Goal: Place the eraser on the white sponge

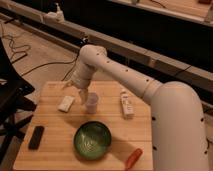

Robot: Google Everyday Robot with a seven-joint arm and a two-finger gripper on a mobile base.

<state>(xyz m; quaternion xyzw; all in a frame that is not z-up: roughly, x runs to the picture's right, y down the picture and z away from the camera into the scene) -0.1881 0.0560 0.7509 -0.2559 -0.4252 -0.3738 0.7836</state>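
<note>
The eraser (36, 137) is a small black block lying flat near the front left corner of the wooden table (55, 150). The white sponge (66, 103) lies flat at the table's back left. My gripper (74, 90) hangs high above the table near the sponge, between it and a translucent cup (91, 102), with its fingers spread open and nothing between them. The eraser is well forward of the gripper, and apart from the sponge.
A green bowl (93, 140) sits front centre. A white printed tube (126, 104) lies at the back right, and an orange carrot-like piece (133, 157) at the front right edge. A black chair (10, 100) stands left of the table. Cables run on the floor behind.
</note>
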